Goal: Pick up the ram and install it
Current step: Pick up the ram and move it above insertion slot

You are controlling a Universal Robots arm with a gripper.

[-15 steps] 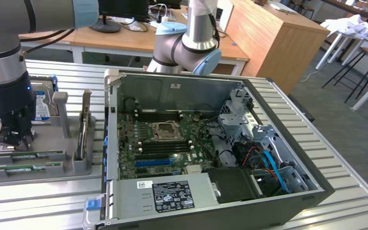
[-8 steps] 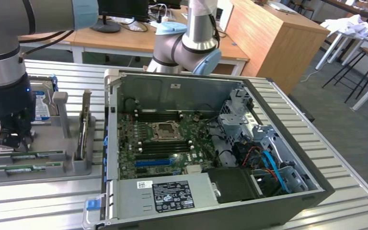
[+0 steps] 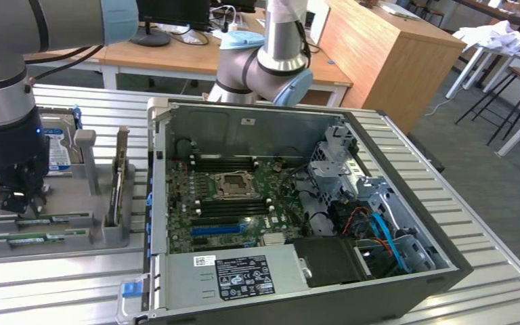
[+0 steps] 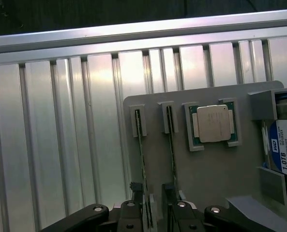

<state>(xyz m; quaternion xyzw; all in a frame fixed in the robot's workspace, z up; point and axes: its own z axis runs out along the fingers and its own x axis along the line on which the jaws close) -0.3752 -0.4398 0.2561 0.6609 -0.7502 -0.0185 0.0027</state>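
- Two green sticks stand on edge in the tray's slots, leaving both faces free for gripping.
- The gripper hangs part open, holding nothing, fingers either side of the ram, not its twin.

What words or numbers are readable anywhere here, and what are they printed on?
"WD": on the hard drive label.
"1.0TB": on the same label, below the logo.
Too small to read: the black label on the power supply, and the white sticker beside it.
Blurred: any marking on the processor chip.
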